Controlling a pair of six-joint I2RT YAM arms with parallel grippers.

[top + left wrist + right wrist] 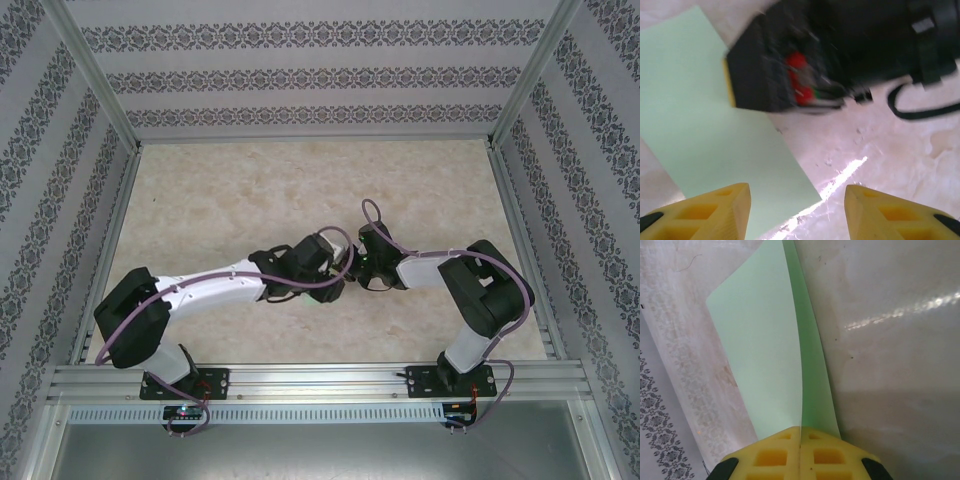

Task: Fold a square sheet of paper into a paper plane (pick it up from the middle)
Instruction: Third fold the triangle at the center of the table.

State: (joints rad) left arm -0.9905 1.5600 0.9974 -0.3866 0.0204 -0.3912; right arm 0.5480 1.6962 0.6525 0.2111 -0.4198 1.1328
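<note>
Folding looks like the step in hand, and no plane shape is made yet.

From the top view, the left gripper (338, 266) and the right gripper (362, 264) meet nose to nose near the middle of the bench (220, 200). The bench is pale and marbled, like stone. Walls (300, 40) with grey flower stripes stand around it. A metal frame (320, 378) runs along the near edge, where the arms are bolted. Purple cables (300, 283) loop along both arms.

In the left wrist view, the left gripper (797, 212) is open. Its two yellow fingers (700, 212) are well apart and hold nothing. The square sheet of paper (700, 115) lies on the bench just in front, and one corner shows between the fingers. The black right gripper (785, 65) looks blurry and sits at the far edge of the paper.

In the right wrist view, the right gripper (800, 452) is squeezed tight on the square sheet of paper (765, 350). The paper bends along a line that runs straight into the closed fingers. A narrow, darker strip lies beside the wide, light part. The bench is shiny here.

The next move probably calls for the left gripper to hold the loose part down softly while the fold is pressed. The paper is thin and the bench looks slick, so the sheet could slide or crumple.
</note>
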